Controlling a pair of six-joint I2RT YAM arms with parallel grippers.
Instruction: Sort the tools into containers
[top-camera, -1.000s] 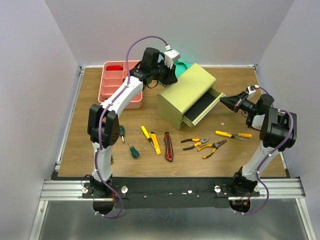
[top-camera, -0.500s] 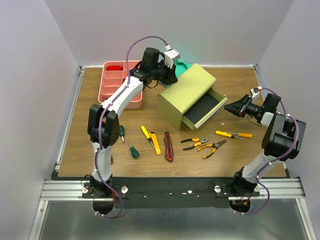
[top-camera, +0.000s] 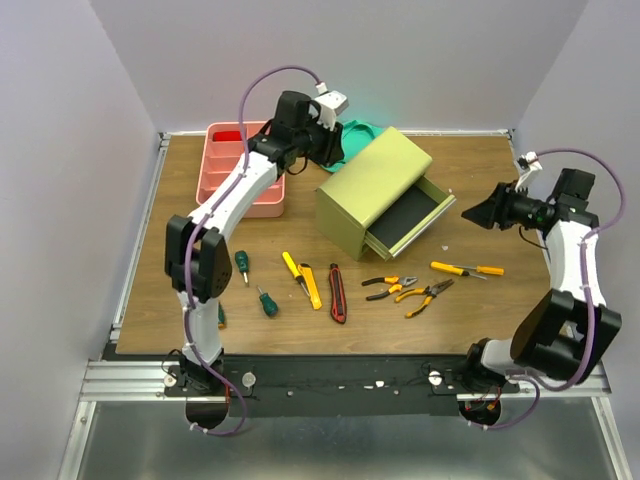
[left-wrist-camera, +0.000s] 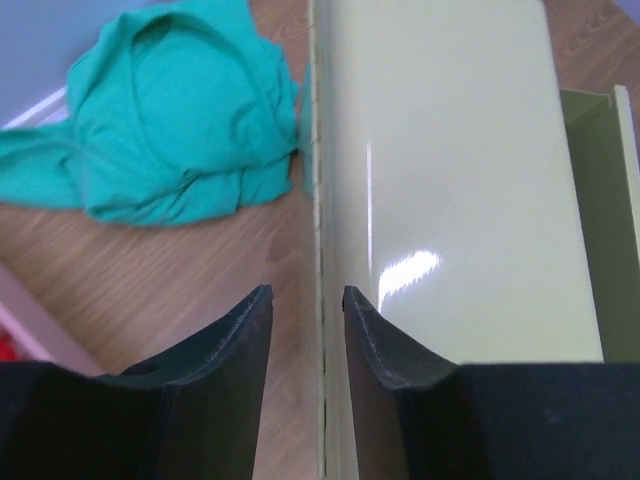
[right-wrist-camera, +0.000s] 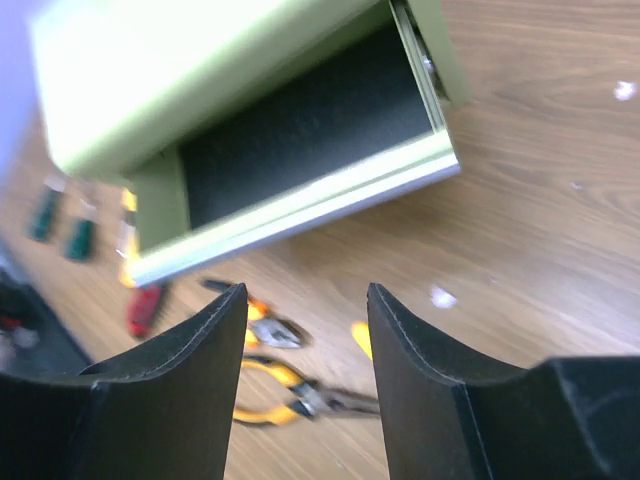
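Observation:
The olive-green chest (top-camera: 372, 182) stands mid-table with its lower drawer (top-camera: 412, 216) pulled open, black-lined and empty (right-wrist-camera: 300, 125). The pink tray (top-camera: 240, 172) is at the back left. Tools lie in front: green-handled screwdrivers (top-camera: 265, 301), a yellow knife (top-camera: 311, 285), a red-black knife (top-camera: 337, 293), two pliers (top-camera: 408, 291) and a yellow screwdriver (top-camera: 467, 268). My left gripper (top-camera: 333, 152) hovers over the chest's back left edge (left-wrist-camera: 320, 250), jaws slightly apart and empty. My right gripper (top-camera: 480, 213) is open and empty, right of the drawer.
A green cloth (top-camera: 358, 133) lies behind the chest, also in the left wrist view (left-wrist-camera: 170, 120). A red item (top-camera: 232, 134) sits in the tray's far compartment. Another green-handled tool (top-camera: 220, 316) lies by the left arm. Walls enclose the table on three sides.
My right gripper has drawn back to the right, away from the drawer front, and the drawer stands a little further out. My left gripper has pulled back slightly from the chest.

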